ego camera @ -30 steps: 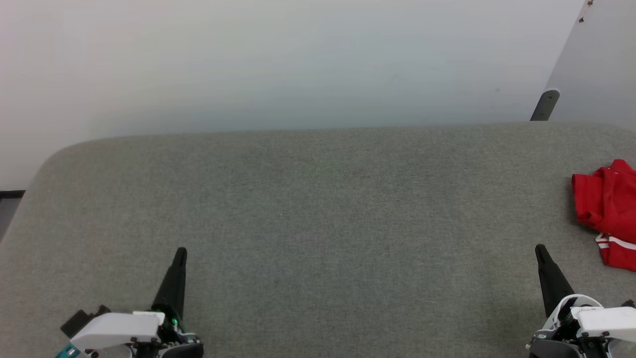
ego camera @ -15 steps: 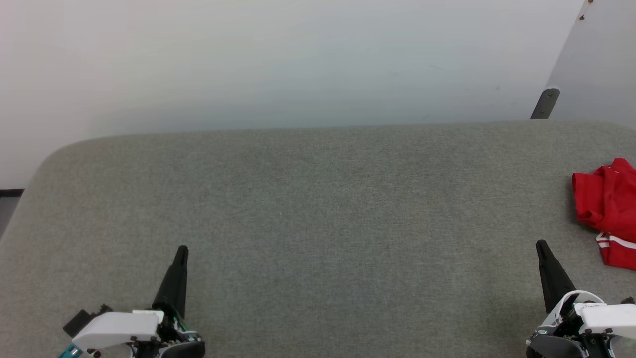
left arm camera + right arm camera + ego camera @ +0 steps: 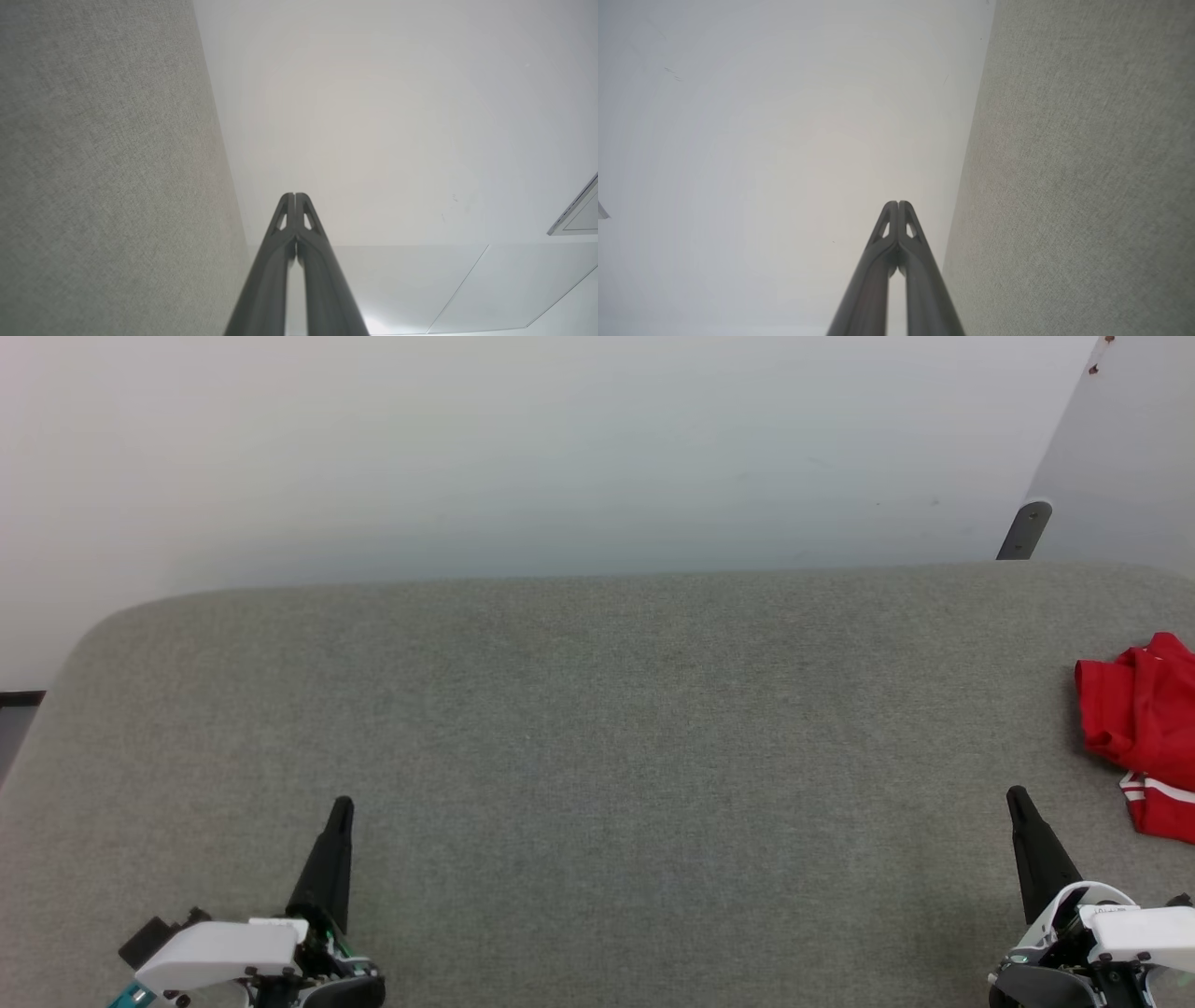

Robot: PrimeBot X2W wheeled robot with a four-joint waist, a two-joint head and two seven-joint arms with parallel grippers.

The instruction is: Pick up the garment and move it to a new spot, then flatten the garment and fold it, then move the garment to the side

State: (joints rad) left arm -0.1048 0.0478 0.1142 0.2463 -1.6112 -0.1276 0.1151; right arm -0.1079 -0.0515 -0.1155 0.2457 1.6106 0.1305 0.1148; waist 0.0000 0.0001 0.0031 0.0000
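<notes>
Grey fabric table spans frame. Red garment lies crumpled at table's right edge, partly out of frame. Left pincer, right pincer at near corners, fingers pressed together, gripping nothing; right one near garment, apart.

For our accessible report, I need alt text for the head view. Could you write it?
A crumpled red garment with white stripe trim lies at the right edge of a grey fabric-covered table, partly cut off by the frame. The left end effector and the right end effector, both shut and holding nothing, point up from the bottom corners.
</notes>
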